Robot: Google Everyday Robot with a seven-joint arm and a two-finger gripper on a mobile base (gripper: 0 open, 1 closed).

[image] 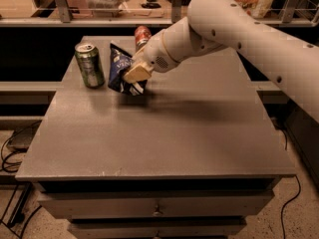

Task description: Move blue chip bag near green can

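Note:
The blue chip bag (119, 68) is a dark navy crinkly bag, upright with its lower edge at the grey table top (159, 128). My gripper (135, 73) is opening at the bag's right side. The green can (89, 65) stands upright at the table's back left, just left of the bag, with a narrow gap between them. My white arm reaches in from the upper right.
A red can (142, 35) stands at the table's back edge, behind the bag and partly hidden by my arm. A shelf with clutter runs behind the table. Drawers sit below the table front. Cables lie on the floor at the left.

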